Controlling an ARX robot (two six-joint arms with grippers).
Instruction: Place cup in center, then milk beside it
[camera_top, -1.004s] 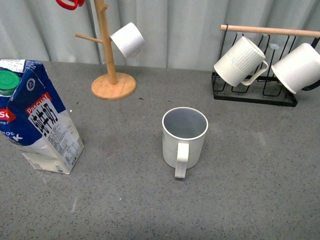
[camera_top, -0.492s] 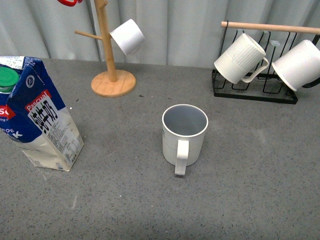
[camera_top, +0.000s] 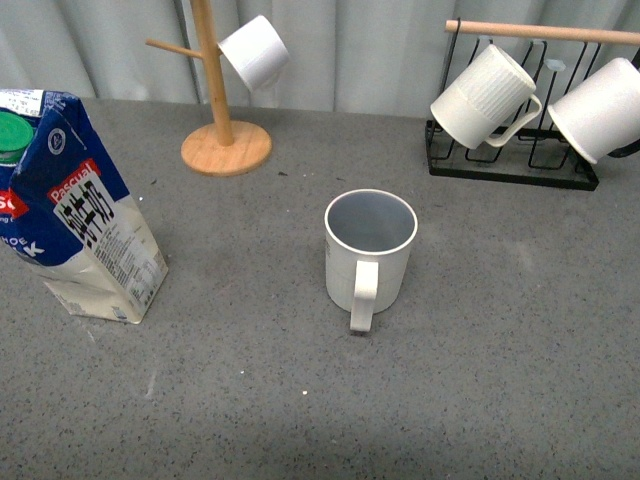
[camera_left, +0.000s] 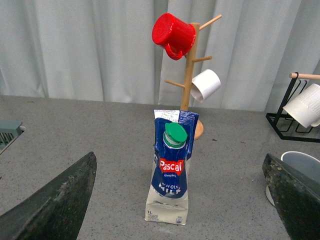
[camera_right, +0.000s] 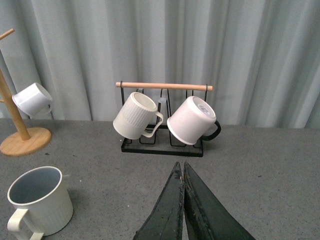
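Cup (camera_top: 368, 262) upright, empty; milk (camera_top: 78, 225) capped.

The grey speckled surface (camera_top: 520, 380) runs back to a pale curtain at its far edge. The cup (camera_top: 368, 255) stands upright near the middle, mouth up, with its squared handle facing the near side. At the left edge the milk (camera_top: 75, 220) rests on its base, well apart from the cup. Far left of centre sits the round wooden base of a mug tree (camera_top: 226, 147). At the far right a black wire rack (camera_top: 515, 176) stands close to the curtain. A few pale flecks dot the near part of the surface.
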